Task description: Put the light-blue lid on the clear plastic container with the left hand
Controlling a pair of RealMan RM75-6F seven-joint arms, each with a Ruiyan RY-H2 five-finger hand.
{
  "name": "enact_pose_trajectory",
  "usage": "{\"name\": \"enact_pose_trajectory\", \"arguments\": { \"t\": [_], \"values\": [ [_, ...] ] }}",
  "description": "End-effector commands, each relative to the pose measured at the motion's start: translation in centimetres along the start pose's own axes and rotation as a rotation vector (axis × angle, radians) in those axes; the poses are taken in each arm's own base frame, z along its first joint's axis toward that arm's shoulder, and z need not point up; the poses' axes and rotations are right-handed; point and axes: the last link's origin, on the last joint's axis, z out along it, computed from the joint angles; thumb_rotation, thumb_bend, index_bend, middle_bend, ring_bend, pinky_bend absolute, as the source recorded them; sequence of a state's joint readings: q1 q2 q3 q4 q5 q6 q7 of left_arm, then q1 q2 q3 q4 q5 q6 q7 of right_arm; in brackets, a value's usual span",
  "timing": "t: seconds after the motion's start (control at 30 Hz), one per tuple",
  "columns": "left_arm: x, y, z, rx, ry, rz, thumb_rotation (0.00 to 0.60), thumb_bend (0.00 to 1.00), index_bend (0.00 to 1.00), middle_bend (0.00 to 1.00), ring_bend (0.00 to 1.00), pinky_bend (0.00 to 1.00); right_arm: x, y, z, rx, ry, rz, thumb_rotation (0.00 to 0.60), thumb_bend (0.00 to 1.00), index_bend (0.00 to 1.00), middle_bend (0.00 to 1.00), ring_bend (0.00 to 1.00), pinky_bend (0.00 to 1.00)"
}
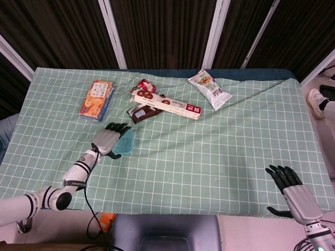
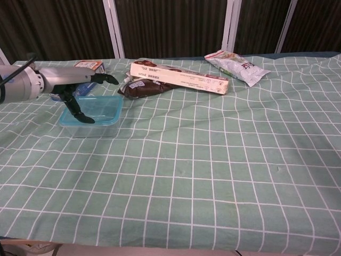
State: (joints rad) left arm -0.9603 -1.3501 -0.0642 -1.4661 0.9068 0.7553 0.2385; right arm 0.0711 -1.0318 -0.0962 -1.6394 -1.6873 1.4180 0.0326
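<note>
Dark curtain panels [image 1: 157,31] with white posts are standing behind the table [image 1: 220,157], which a green checked cloth is covering edge to edge. I'm seeing my left hand [image 2: 80,88] hovering over the light-blue lid [image 2: 101,109], which is sitting on the clear plastic container [image 2: 90,128] near the left edge; fingers spread, gripping nothing. My right hand [image 1: 293,193] is hovering open-fingered at the near right corner.

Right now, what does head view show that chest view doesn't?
Only head view: the right hand, open at the table's near right edge, plus the red snack packet behind the long box.
Only chest view: the container's clear side wall under the lid.
Both: the left hand spread above the light-blue lid, the long box, the white pouch.
</note>
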Motion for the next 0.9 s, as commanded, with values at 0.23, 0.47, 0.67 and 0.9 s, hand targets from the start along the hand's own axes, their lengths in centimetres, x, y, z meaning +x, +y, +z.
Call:
{"name": "enact_pose_trajectory", "arguments": {
  "t": [0.23, 0.47, 0.67, 0.9],
  "values": [
    [-1.8, -2.0, -3.4, 0.049, 0.055, 0.107, 0.6, 0.3, 0.0, 0.09, 0.0, 0.0, -0.3, -0.4, -0.2, 0.016, -0.008, -0.011, 0.6, 0.18, 0.01, 0.18, 0.0, 0.0],
    [-3.1, -3.1, -3.0, 0.085, 0.028, 0.107, 0.6, 0.38, 0.0, 0.04, 0.0, 0.0, -0.2, -0.4, -0.3, 0.018, -0.001, -0.008, 0.6, 0.18, 0.01, 0.18, 0.0, 0.0],
    [-3.4, -3.4, -2.7, 0.092, 0.011, 0.105, 0.6, 0.38, 0.0, 0.08, 0.0, 0.0, -0.2, -0.4, -0.3, 0.018, -0.002, -0.007, 0.6, 0.18, 0.01, 0.18, 0.0, 0.0],
    [-3.5, -3.4, -2.5, 0.096, 0.003, 0.096, 0.6, 0.38, 0.0, 0.09, 0.0, 0.0, -0.2, -0.4, -0.3, 0.018, -0.002, -0.007, 0.6, 0.18, 0.01, 0.18, 0.0, 0.0]
  ]
}}
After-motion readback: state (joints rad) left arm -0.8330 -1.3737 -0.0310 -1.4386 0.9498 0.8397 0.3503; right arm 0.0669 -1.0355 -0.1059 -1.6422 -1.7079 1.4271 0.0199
